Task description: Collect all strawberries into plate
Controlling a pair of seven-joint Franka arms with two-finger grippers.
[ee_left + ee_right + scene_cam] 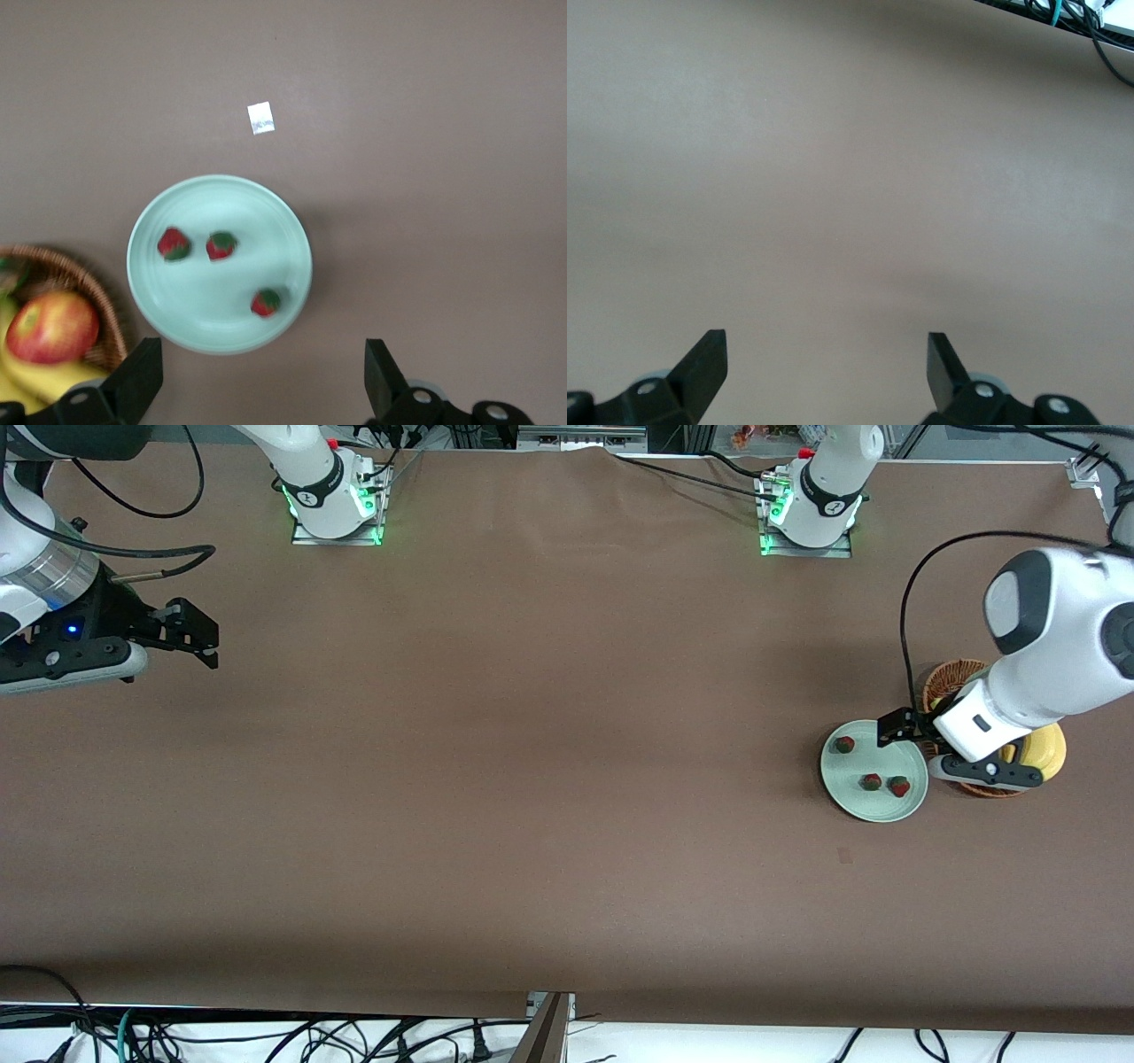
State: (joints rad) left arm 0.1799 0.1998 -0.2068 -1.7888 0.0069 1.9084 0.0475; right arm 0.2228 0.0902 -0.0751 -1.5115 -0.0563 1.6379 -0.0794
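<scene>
The pale mint-green plate (886,808) lies near the left arm's end of the table, beside the basket. Three strawberries (844,744) (872,781) (900,786) lie in it. In the left wrist view the plate (208,305) holds the same three strawberries (174,243) (221,245) (266,302). My left gripper (904,731) hangs open and empty over the plate's rim on the basket side; in its wrist view the gripper (261,361) holds nothing. My right gripper (205,638) waits open and empty over bare table at the right arm's end, as its wrist view (826,350) also shows.
A brown wicker basket (948,677) with a red apple (51,326) and yellow bananas (1047,748) stands beside the plate, partly under my left arm. A small white tag (260,118) lies on the brown cloth nearer the front camera than the plate.
</scene>
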